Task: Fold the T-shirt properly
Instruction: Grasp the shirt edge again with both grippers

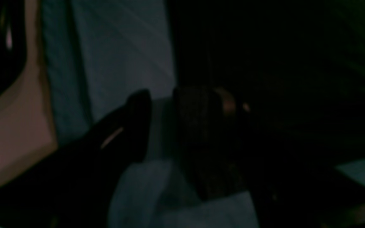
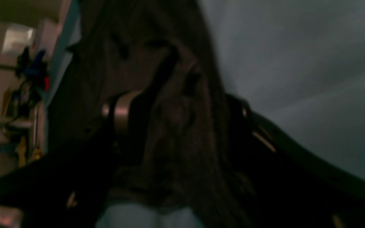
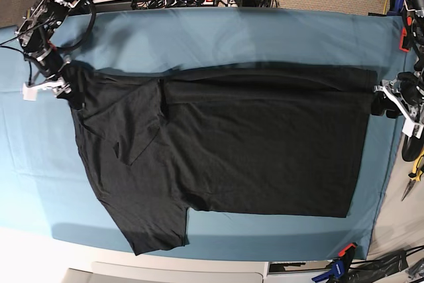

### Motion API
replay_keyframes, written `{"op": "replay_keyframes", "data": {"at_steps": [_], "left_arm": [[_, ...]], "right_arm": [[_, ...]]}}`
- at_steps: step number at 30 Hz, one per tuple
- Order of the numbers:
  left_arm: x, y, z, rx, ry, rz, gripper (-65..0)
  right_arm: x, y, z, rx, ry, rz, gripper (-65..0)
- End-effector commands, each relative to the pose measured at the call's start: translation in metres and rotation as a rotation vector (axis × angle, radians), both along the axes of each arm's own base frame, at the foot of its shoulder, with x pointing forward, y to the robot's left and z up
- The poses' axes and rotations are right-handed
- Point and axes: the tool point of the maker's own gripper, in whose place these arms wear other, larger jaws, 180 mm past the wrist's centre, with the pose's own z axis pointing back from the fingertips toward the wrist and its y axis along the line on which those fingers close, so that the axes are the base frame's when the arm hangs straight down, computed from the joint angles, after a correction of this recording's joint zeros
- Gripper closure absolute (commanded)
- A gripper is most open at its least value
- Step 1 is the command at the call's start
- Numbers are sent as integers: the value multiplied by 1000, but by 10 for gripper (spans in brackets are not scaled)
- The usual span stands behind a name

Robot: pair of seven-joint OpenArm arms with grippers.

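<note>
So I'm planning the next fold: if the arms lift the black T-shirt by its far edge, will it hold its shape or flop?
The T-shirt will likely flop: it already lies creased near the sleeve. It probably sags between the left gripper and right gripper, since cloth drapes limply around the right fingers.

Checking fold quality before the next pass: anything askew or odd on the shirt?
Yes. The T-shirt lies lopsided on the teal table cover: the far edge is folded in as a strip, while the near sleeve sticks out unfolded toward the front edge. Diagonal creases bunch beside the right gripper. The left gripper is part open at the opposite end.
</note>
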Motion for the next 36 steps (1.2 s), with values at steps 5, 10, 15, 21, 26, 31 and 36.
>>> {"op": "replay_keyframes", "data": {"at_steps": [5, 10, 15, 21, 26, 31, 36], "left_arm": [[0, 9, 8, -14, 35, 47, -305], [-5, 5, 5, -42, 71, 40, -305], [-14, 10, -6, -54, 127, 62, -305], [-36, 23, -26, -164, 231, 107, -305], [-45, 5, -29, -317, 250, 66, -305], [-47, -9, -29, -395, 245, 41, -305], [-48, -20, -34, -427, 248, 36, -305]], "right_arm": [[-27, 10, -26, -29, 150, 86, -147], [-26, 0, -22, -53, 149, 87, -62], [-26, -9, -17, -78, 151, 87, -62], [-26, -10, -16, -80, 151, 87, -62], [-26, -10, -16, -81, 151, 87, -62], [-26, -10, -16, -81, 151, 87, -62], [-26, -10, -16, -80, 151, 87, -62]]}}
